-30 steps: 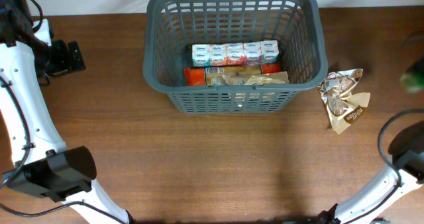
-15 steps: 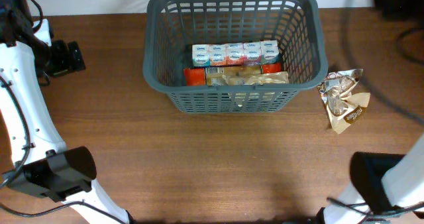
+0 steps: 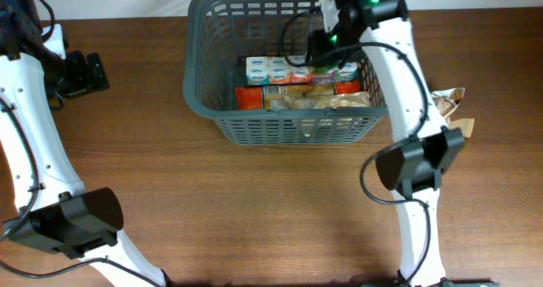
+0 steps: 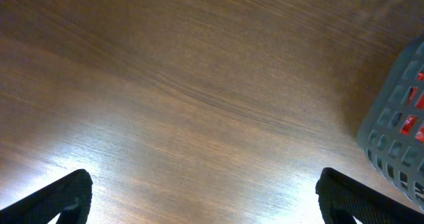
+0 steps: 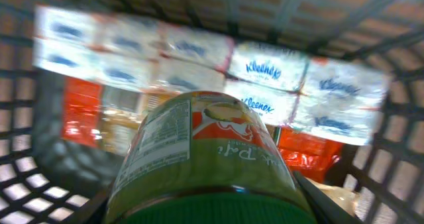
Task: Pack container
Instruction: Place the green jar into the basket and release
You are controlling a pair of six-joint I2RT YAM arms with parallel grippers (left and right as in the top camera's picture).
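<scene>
The dark grey basket (image 3: pixel 204 100) stands at the table's back middle; its corner shows in the left wrist view (image 4: pixel 397 151). Inside lie a white tissue multipack (image 3: pixel 280 68), an orange pack (image 3: pixel 248 98) and a tan pack (image 3: pixel 297 98). My right gripper (image 3: pixel 327 45) is above the basket's inside, shut on a green-lidded jar (image 5: pixel 205 164) with a green label. The tissues (image 5: pixel 265 71) lie just below the jar. My left gripper (image 4: pixel 199 201) is open and empty over bare table at the far left (image 3: pixel 81 73).
A brown and white snack bag (image 3: pixel 450 117) lies on the table right of the basket, partly behind my right arm. The wooden table (image 3: pixel 254 202) spreads in front of the basket.
My right arm has swung in from the right edge and now reaches over the basket with the jar. The left arm has not moved.
</scene>
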